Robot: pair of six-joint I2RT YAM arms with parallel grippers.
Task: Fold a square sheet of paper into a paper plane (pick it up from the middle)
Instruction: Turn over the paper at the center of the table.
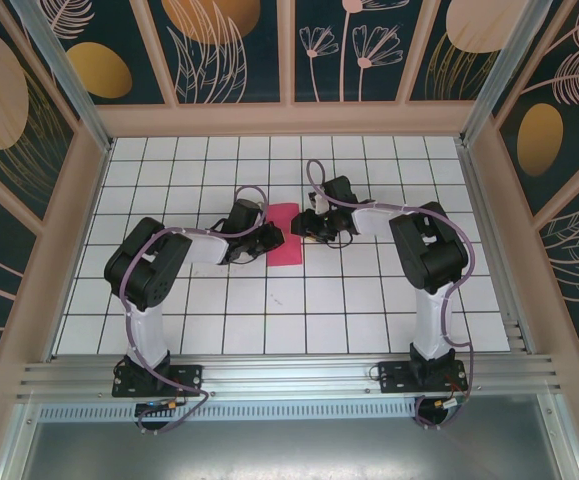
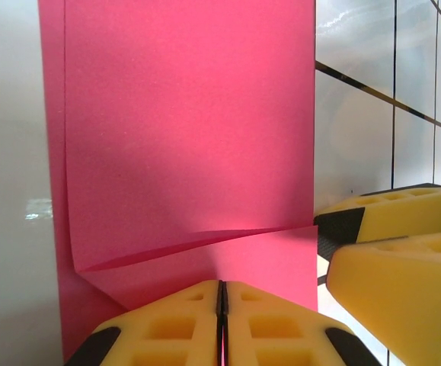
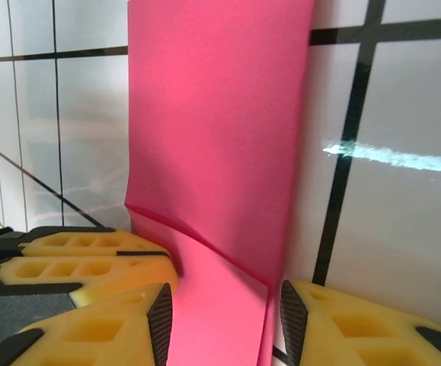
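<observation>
The pink sheet of paper (image 1: 284,215), already folded to a narrow strip, lay flat near the middle of the white-tiled bench (image 1: 369,300), between the two arms. Its long axis ran away from the arm bases toward the far wall, and no pointed nose showed yet.

The left pincer (image 2: 222,305) was closed, pads together, with a sliver of pink in the seam, so it seemed to nip a raised layer. The right pincer (image 3: 224,320) stood partly open astride the strip, gripping nothing.

This looked like an early crease. The next move would probably call for pinning one layer while turning a corner inward squarely.
</observation>
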